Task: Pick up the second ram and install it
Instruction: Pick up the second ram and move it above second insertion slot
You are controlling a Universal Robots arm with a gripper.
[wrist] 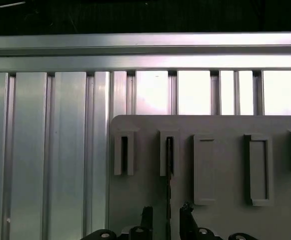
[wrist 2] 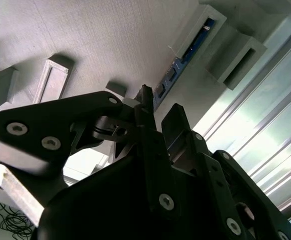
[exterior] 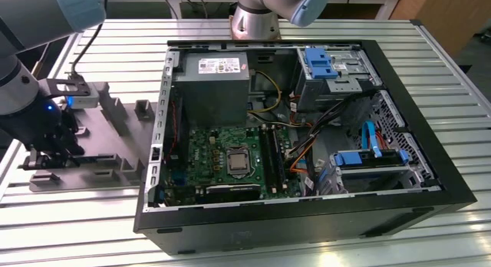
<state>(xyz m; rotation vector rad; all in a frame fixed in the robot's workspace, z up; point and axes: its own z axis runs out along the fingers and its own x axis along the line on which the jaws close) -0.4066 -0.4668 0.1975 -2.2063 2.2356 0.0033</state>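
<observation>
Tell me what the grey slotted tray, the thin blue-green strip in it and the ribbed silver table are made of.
Grey slotted tray: probably matte plastic; fine layered lines suggest 3D printing. Thin blue-green strip: circuit board, likely fibreglass laminate, carrying small dark chips. Ribbed silver table: metal, likely aluminium; its grooved slats reflect light brightly.

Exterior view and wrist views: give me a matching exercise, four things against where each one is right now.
Things
1. gripper
2. second ram
3. motherboard
4. computer case

Places
A. inside the open case
B. standing on edge in the slots of the grey holder
C. lying open on the slatted table
D. low over the grey holder, fingers open on either side of the strip

Pairs: 1-D, 2-B, 3-A, 4-C
</observation>
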